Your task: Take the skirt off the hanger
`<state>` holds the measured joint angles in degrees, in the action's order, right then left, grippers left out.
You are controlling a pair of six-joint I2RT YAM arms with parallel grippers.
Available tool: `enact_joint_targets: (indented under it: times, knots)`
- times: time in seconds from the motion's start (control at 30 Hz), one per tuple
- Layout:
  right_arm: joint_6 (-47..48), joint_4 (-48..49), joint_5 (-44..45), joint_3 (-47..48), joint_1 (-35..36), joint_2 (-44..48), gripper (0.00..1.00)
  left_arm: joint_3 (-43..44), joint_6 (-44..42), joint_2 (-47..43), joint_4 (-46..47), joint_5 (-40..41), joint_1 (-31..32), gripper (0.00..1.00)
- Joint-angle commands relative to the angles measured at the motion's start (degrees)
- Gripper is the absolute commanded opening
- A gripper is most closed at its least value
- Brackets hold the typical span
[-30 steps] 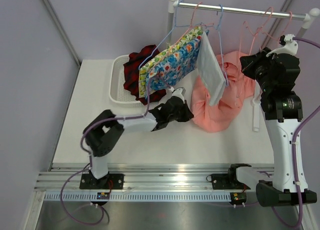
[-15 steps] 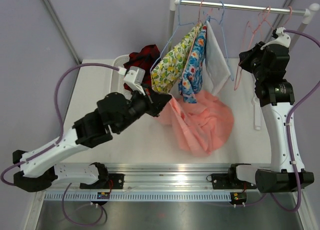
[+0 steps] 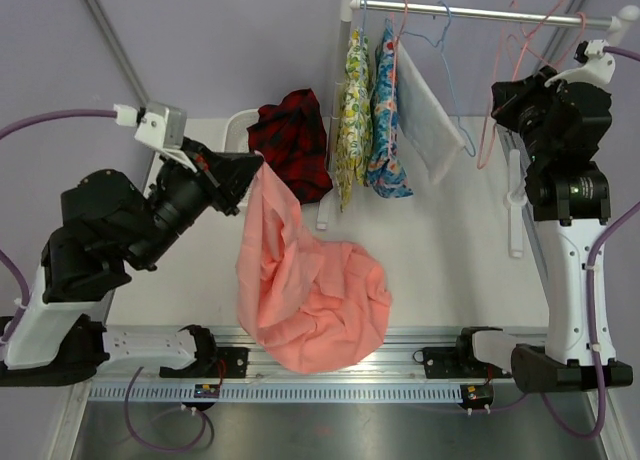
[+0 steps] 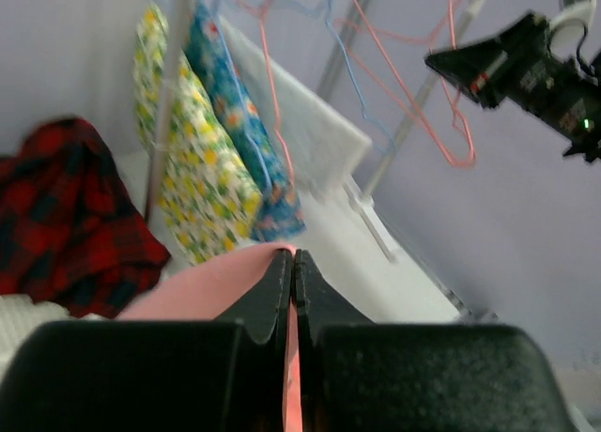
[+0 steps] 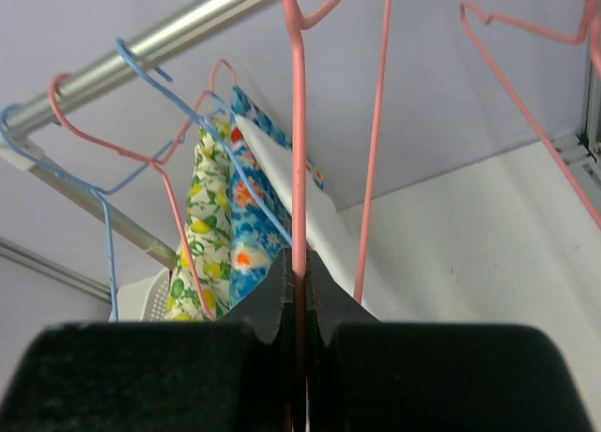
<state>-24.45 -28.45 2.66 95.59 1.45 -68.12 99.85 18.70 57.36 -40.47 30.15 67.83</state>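
One skirt [image 3: 310, 300] dangles from the left gripper [image 3: 252, 166] — hanger [image 5: 299, 169] well apart.

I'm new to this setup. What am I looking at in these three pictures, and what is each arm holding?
Two robot arms stand at the near edge of a table. One picture looks down from above; the other two come from a camera on each wrist. The left claw is shut on the pink skirt, which drapes onto the table, free of any hanger. The right claw is shut on a pink hanger by the rail. Floral garments hang there; a red plaid garment lies at the back.
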Motion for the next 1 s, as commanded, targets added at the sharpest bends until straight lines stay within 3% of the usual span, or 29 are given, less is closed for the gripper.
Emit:
enact_joint_targets:
  times: [0.0, 0.03, 0.13, 0.27, 0.37, 0.5, 0.6, 0.67, 0.8, 0.97]
  knots:
    - [0.37, 3.66, 1.65, 4.51, 0.13, -5.07, 0.0, 12.18, -10.95, 5.72, 1.18, 7.19, -0.15, 0.0]
    - [0.1, 4.01, 1.83, 5.3, 0.13, -6.23, 0.0, 18.38, -13.66, 7.92, 0.4, 7.11, -0.59, 0.0]
    - [-0.69, 5.59, 1.83, 6.79, 0.22, -10.27, 0.0, 25.37, -15.27, 14.87, -0.14, 1.53, -6.46, 0.0]
    - [-0.43, 6.21, 2.18, 7.68, 0.22, -14.14, 0.0, 34.5, -13.25, 22.85, 0.56, -9.83, -24.79, 0.0]
    - [-0.51, 6.47, 1.57, 6.1, 0.22, -15.11, 0.0, 37.69, -13.95, 26.56, 4.77, -12.75, -34.31, 0.0]
    - [-1.04, 6.56, 1.39, 2.94, 0.04, -13.54, 0.0, 34.0, -14.83, 31.46, 18.3, -17.13, -43.03, 0.0]
    - [-2.26, 6.3, 0.25, 0.66, 0.13, -12.13, 0.0, 44.14, -13.43, 39.55, 19.64, -18.89, -49.71, 0.0]
    - [-2.88, 6.38, -0.63, -1.37, 0.13, -11.25, 0.0, 46.48, -8.87, 47.29, 20.68, -24.86, -54.44, 0.0]
    - [-3.68, 7.0, -1.6, -4.44, 0.13, -8.79, 0.0, 43.15, -2.63, 56.43, 25.17, -32.51, -57.81, 0.0]
    - [-3.24, 7.0, -0.9, -6.82, 0.22, -8.35, 0.0, 35.17, -0.33, 65.67, 24.83, -40.61, -56.59, 0.03]
